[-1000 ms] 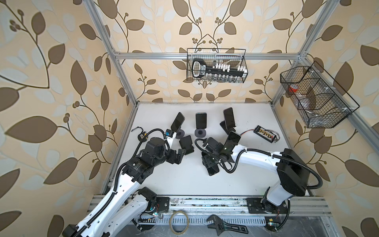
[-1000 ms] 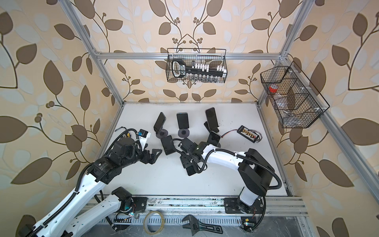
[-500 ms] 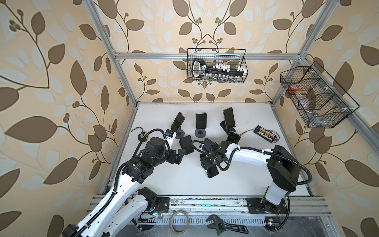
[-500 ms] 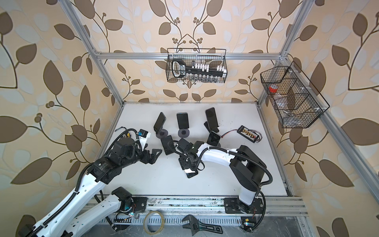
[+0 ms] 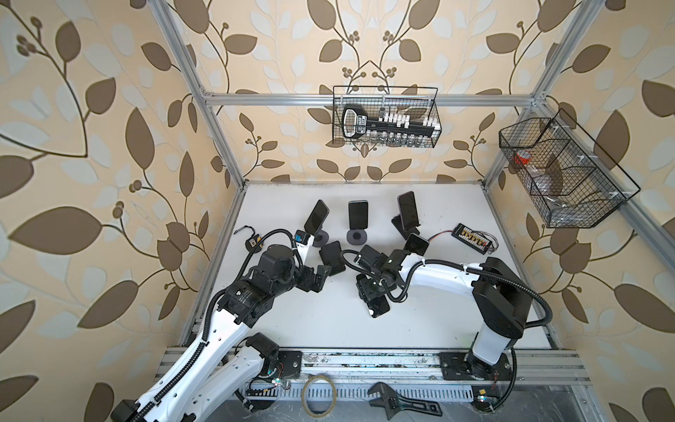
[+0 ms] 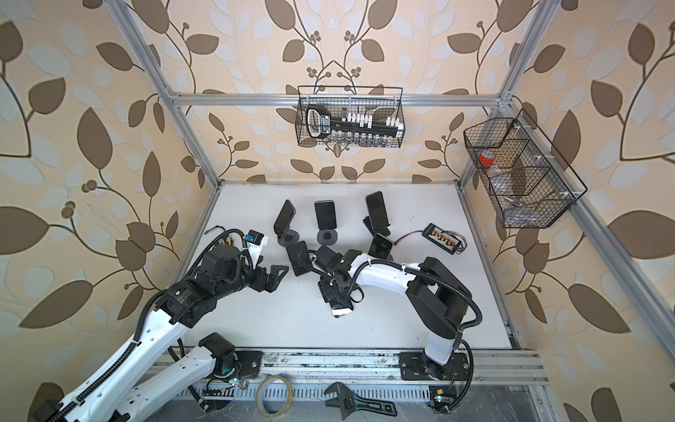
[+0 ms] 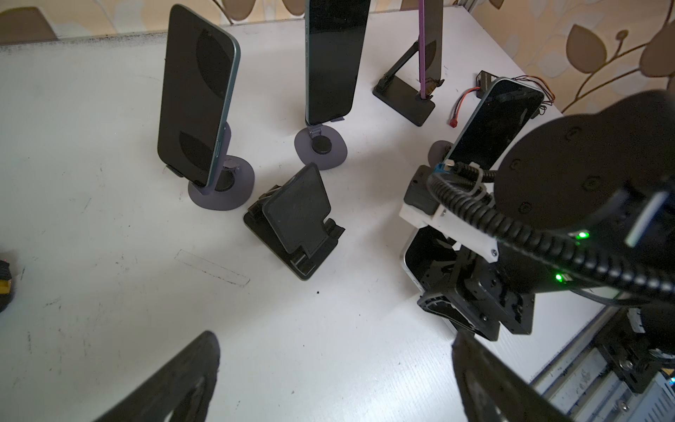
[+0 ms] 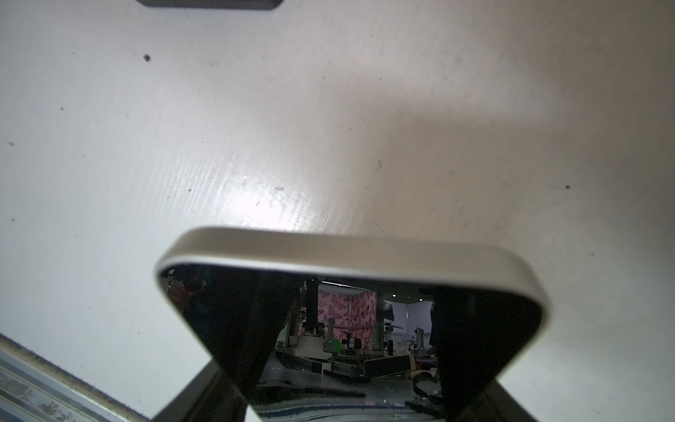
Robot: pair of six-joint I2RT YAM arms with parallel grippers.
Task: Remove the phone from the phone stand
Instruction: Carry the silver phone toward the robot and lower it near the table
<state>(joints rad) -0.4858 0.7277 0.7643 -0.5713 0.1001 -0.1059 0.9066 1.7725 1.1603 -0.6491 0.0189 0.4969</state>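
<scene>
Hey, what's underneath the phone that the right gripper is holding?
Only bare white table shows beyond the phone in the right gripper. The patch directly beneath is covered by the phone, so contact cannot be judged.

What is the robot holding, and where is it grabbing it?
The right gripper pinches a silver-edged black phone by its two long side edges. The left gripper is open and empty.

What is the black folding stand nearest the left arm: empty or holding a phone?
Empty. In the left wrist view the black folding stand shows a bare backrest and lip; no phone rests on it.
</scene>
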